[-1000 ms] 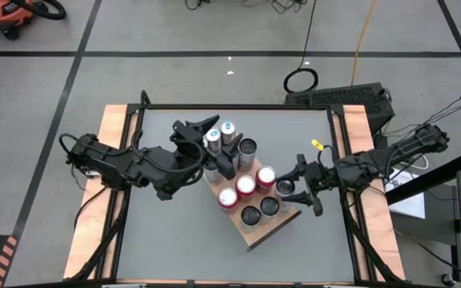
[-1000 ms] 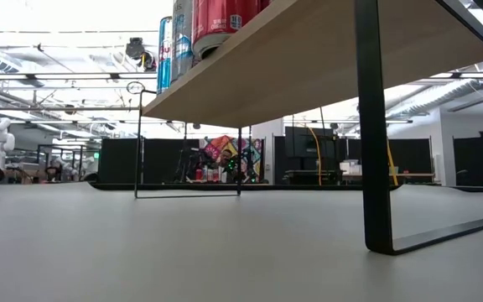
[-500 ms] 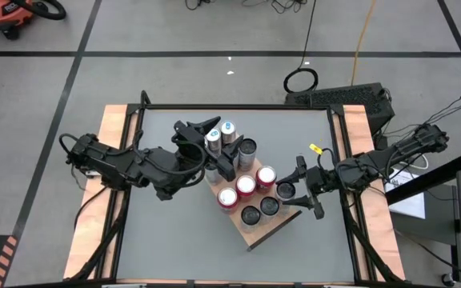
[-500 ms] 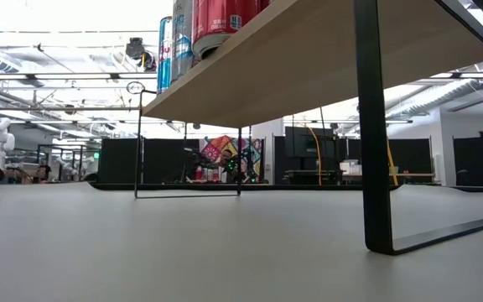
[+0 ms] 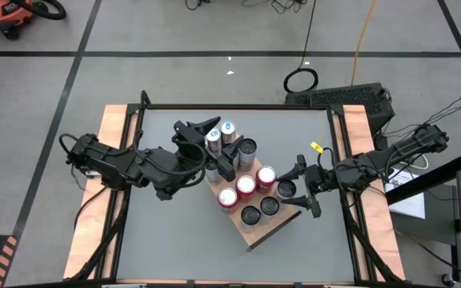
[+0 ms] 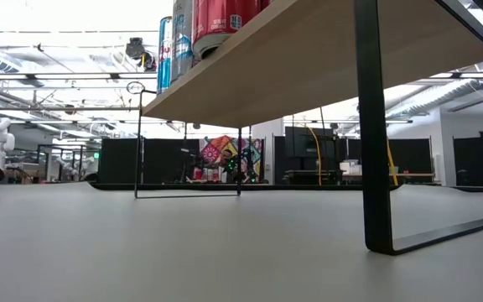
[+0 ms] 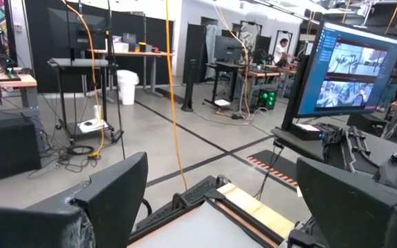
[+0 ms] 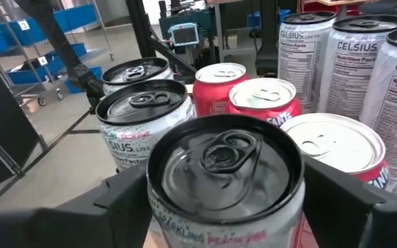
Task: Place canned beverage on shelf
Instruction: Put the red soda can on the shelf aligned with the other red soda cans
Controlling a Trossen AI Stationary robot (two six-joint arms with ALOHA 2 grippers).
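The shelf [image 5: 272, 226], a light wooden board on black legs, stands slantwise on the grey table and bears several upright cans. A black-topped can [image 8: 225, 162] stands at the shelf's right edge [image 5: 285, 190]. My right gripper [image 5: 304, 187] comes level from the table's right, open, with one finger on either side of that can [image 8: 229, 196]. My left gripper [image 5: 217, 138] hovers open, well above the cans at the shelf's far-left corner. Its wrist view shows only the room between its fingers [image 7: 212, 200]. My right gripper's fingers [image 8: 126, 196] stand close against the two sides of the black-topped can's upper wall [image 8: 158, 207], level, from the table's right. I cannot tell whether they touch it. The can stands upright on the shelf.
Red cans [image 8: 264, 96] and tall silver cans [image 8: 353, 62] crowd right behind the black-topped one. From the low view the shelf's underside [image 6: 325, 59] and a black leg [image 6: 374, 134] show, with free table beneath. Pale wood strips [image 5: 110, 176] line the table's sides.
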